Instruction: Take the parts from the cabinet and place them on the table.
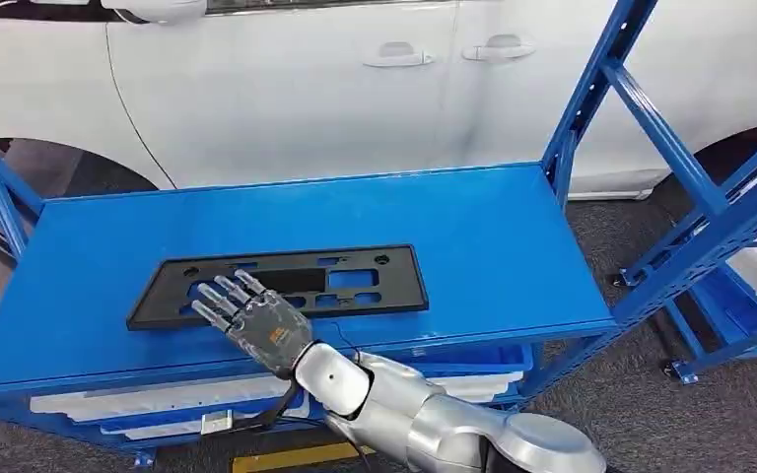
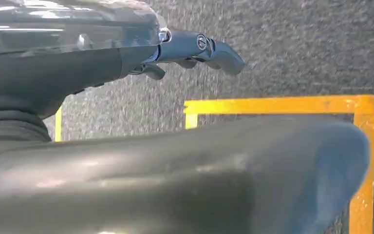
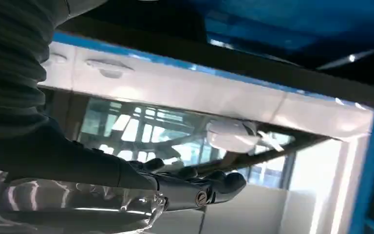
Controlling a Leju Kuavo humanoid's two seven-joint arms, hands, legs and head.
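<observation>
A flat black plate-shaped part (image 1: 296, 281) with several cut-outs lies on the blue shelf top (image 1: 493, 236), left of centre. My right hand (image 1: 256, 315) reaches in from the front edge, fingers spread and extended over the part's near edge; I cannot tell whether it touches the part. Nothing is held in it. In the right wrist view the right hand (image 3: 190, 187) shows straight fingers with nothing in them. My left hand (image 2: 190, 48) hangs over the grey floor, its fingers loosely extended and holding nothing.
A white car (image 1: 306, 89) stands right behind the shelf. Blue rack uprights (image 1: 690, 227) rise at the right. White trays (image 1: 158, 399) sit on the level under the shelf top. Yellow tape (image 2: 282, 105) marks the grey floor.
</observation>
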